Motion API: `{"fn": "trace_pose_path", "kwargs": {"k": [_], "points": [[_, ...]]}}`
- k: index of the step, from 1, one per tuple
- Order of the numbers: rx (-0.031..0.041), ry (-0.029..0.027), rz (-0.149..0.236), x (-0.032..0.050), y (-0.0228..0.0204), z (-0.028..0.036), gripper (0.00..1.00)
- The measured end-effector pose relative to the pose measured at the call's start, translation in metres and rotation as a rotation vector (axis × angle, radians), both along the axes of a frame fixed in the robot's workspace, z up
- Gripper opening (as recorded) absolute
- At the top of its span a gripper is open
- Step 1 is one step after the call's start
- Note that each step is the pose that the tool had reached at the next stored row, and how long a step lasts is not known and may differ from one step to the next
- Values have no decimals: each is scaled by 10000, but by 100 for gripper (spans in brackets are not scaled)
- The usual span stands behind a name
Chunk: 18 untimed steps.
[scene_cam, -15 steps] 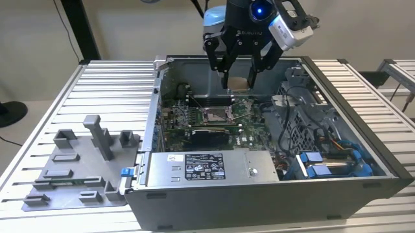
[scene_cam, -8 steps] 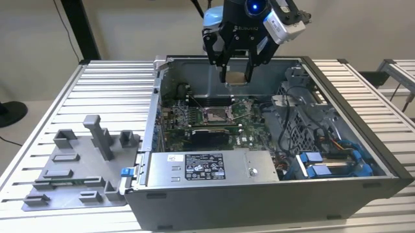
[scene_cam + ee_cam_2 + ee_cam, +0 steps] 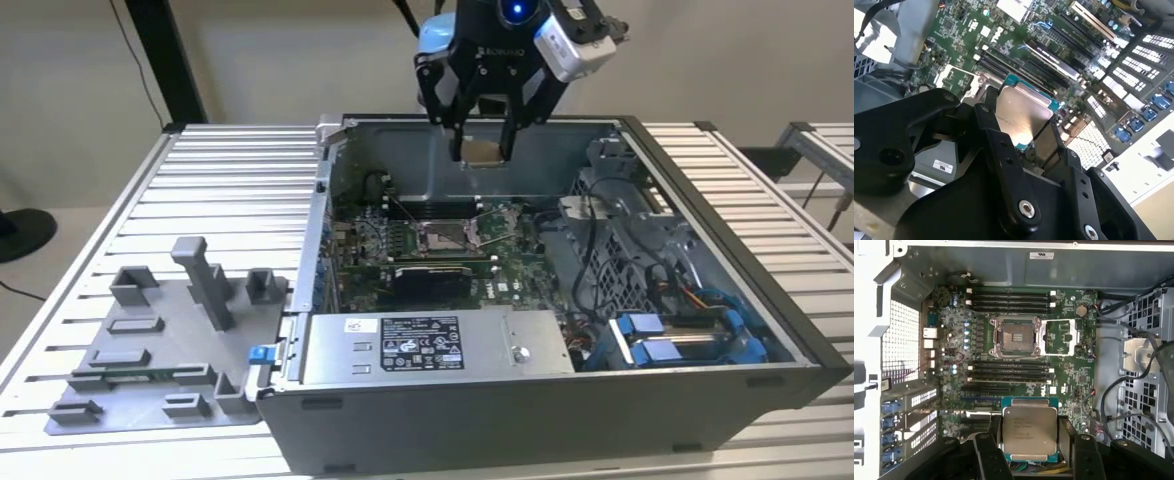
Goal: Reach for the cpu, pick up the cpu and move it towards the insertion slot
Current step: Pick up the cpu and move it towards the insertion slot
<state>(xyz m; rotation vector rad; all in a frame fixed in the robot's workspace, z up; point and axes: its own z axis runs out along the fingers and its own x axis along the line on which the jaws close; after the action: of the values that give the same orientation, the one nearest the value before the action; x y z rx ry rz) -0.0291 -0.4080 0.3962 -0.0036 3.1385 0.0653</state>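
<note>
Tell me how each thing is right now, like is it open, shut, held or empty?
Black robot gripper: shut on the chip.
Flat square silvery cpu: held, lifted above the board.
Silver-framed insertion slot: empty, its frame flipped open.
Big grey computer case: open, side panel off.
Grey plastic fixture tray: resting on the table beside the case.

The exterior view stood back, looking down into the open computer case (image 3: 561, 330) on its table (image 3: 227, 170). Both wrist views looked down past the gripper (image 3: 1029, 440) onto the green circuit board (image 3: 1074, 375), the second closer and tilted.
</note>
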Motion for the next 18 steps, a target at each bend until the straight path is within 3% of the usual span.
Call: {"fn": "trace_pose_path", "kwargs": {"k": [9, 14, 18], "points": [[0, 0, 1, 0, 185, -25, 0], [0, 0, 1, 0, 328, -48, 0], [0, 0, 1, 0, 476, -80, 0]]}}
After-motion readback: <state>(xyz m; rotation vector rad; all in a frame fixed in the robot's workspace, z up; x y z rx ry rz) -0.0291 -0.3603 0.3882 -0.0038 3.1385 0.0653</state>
